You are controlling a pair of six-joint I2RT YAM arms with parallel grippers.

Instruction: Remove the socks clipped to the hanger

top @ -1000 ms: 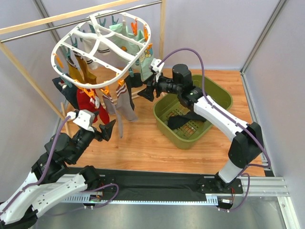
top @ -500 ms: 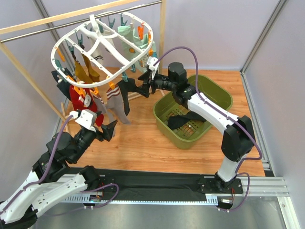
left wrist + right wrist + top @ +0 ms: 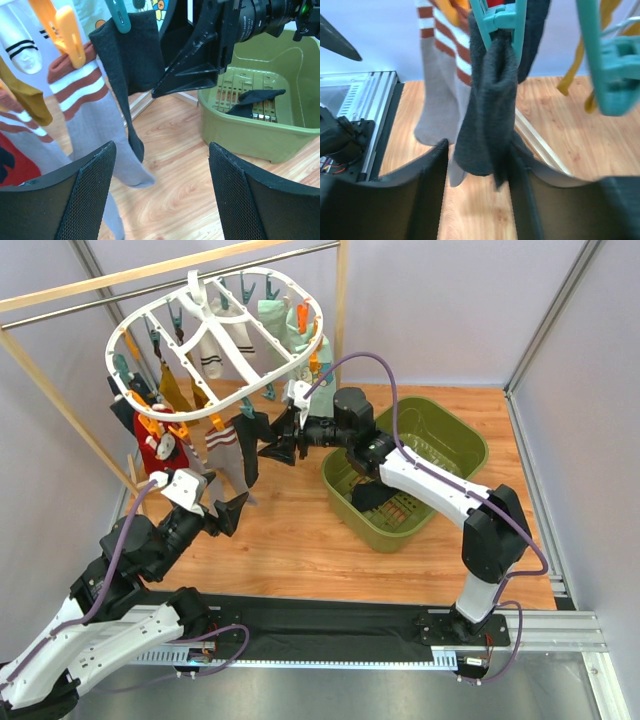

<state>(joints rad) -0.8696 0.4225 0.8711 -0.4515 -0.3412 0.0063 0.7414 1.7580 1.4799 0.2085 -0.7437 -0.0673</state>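
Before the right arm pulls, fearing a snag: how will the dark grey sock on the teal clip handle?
Likely floppy: the dark grey sock hangs limp and folded. Probably light: one teal clip carries it, pinching its top, so it may resist.

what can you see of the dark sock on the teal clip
The dark sock is charcoal, of fuzzy knit. It hangs limp and folded lengthwise from a teal clip that pinches its top edge. It hangs right beside a grey sock with rust stripes. The right pincer brackets its lower part, one finger on each side. A sliver of gap shows on one side, so it isn't clamped yet.
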